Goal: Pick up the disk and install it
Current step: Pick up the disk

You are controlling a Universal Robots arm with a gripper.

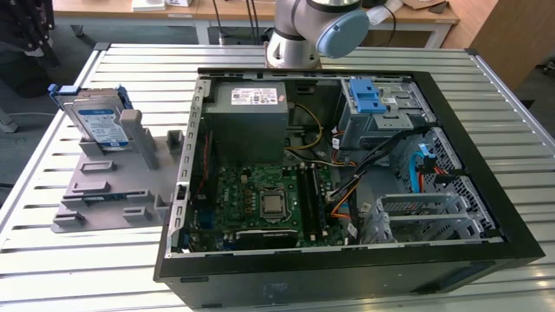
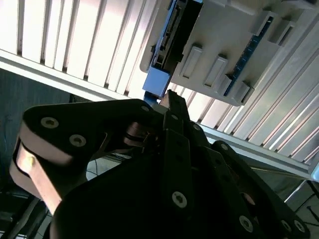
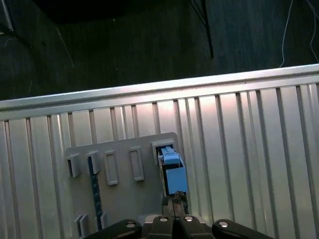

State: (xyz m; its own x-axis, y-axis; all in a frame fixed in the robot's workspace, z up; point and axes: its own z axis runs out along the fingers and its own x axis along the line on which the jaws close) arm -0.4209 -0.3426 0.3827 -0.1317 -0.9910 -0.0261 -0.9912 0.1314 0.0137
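Observation:
The disk (image 1: 100, 120) stands on edge in a grey holder (image 1: 113, 175) on the table, at the exterior view's left. It is silver with a blue-and-white label and a blue frame. In both wrist views I look down on its top edge: the disk (image 3: 172, 172) shows as a narrow blue-framed slab in the holder (image 3: 119, 199), and again as the disk (image 2: 160, 74) in the holder (image 2: 229, 45). My gripper (image 3: 174, 201) hangs above it, apart from it, its black fingers pressed together with nothing between them. The same shut gripper (image 2: 173, 99) points at the disk's blue corner.
An open computer case (image 1: 485, 214) lies on the slatted metal table (image 1: 87, 260), right of the holder. Inside are a grey power-supply box (image 1: 251, 107), a blue latch on a silver cage (image 1: 368, 97), a motherboard (image 1: 269, 195) and cables. The table's edge (image 3: 159, 89) borders dark floor.

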